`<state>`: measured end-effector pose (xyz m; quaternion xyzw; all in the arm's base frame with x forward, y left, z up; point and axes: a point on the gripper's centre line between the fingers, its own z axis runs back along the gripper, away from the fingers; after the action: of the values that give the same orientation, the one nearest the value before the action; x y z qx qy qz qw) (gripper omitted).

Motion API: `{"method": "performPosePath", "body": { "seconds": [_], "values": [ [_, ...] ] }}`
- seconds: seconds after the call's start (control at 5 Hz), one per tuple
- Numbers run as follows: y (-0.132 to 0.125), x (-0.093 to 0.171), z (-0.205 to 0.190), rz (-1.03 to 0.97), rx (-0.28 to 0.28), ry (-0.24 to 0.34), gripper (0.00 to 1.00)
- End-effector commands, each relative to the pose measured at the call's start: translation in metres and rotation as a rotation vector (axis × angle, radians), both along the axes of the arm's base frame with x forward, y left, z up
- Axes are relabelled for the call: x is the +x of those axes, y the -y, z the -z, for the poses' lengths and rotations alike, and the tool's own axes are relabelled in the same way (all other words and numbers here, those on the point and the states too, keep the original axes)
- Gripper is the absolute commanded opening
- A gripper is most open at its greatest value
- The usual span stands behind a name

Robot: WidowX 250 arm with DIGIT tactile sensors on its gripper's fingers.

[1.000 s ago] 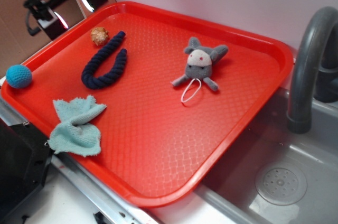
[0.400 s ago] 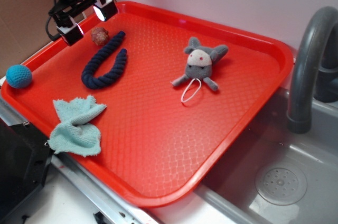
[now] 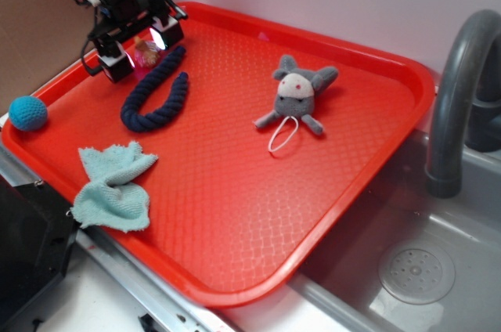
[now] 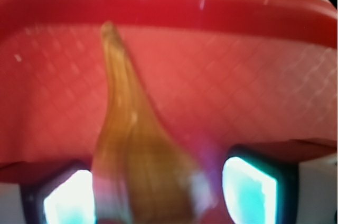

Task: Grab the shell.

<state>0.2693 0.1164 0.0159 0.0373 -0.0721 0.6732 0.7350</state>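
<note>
Wrist view: shell (image 4: 140, 166) looks glossy amber-brown, blurred, tapering to a point.

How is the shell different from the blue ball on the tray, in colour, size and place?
The shell is tan-brown; the blue ball is bright blue. The shell looks smaller than the ball. The shell sits between the fingers of the gripper, beside the dark rope; the ball lies alone at the edge of the tray. Both are small and roundish.

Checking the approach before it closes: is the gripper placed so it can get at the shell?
Probably yes. The gripper hangs open right over the shell, its jaws on either side, and the navy rope lies just beside, seemingly outside the gap.
</note>
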Motion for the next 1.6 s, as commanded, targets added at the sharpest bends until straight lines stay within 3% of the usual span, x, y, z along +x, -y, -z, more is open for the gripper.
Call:
{"method": "performPosePath", "body": {
  "seconds": [0.0, 0.2, 0.4, 0.6, 0.8, 1.0, 1.2, 1.4],
  "values": [
    [-0.003, -0.007, -0.005, 0.007, 0.011, 0.047, 0.00],
    [0.000, -0.013, -0.007, 0.019, 0.018, 0.052, 0.00],
    [0.000, -0.016, -0.027, 0.149, -0.094, 0.052, 0.00],
    [0.016, -0.018, -0.077, 0.395, -0.171, 0.019, 0.00],
    [0.033, -0.015, -0.127, 0.640, -0.181, -0.052, 0.00],
    [0.071, -0.024, -0.166, 0.890, -0.138, -0.053, 0.00],
    [0.100, -0.040, -0.192, 1.140, -0.198, -0.069, 0.00],
    [0.117, -0.057, -0.204, 1.344, -0.169, -0.017, 0.00]
  ]
}}
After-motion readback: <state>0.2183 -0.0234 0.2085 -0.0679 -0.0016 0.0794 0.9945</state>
